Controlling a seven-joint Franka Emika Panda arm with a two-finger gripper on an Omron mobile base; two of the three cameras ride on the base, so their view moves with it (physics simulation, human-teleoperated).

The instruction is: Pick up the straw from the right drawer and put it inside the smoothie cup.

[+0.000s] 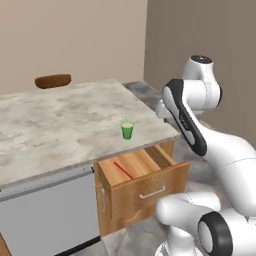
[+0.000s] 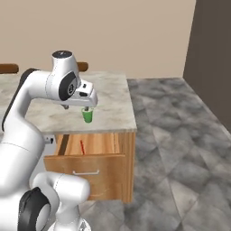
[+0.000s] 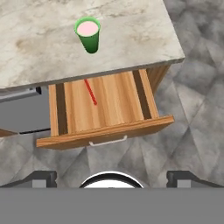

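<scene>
Marble surface (image 1: 60, 120) carries cup (image 1: 127, 130) near edge. Drawer (image 3: 105, 105) open below, straw (image 3: 90, 92) flat inside. Tool (image 3: 112, 177) high above, fingers spread, empty. Step: approach. Next: descend, align with thin straw, pinch.

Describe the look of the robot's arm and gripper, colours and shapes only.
The arm is glossy white, built of thick rounded segments with dark grey to black bands and caps at the joints. The gripper ends in two small, blocky, dark grey finger tips. No cables are visible.
</scene>
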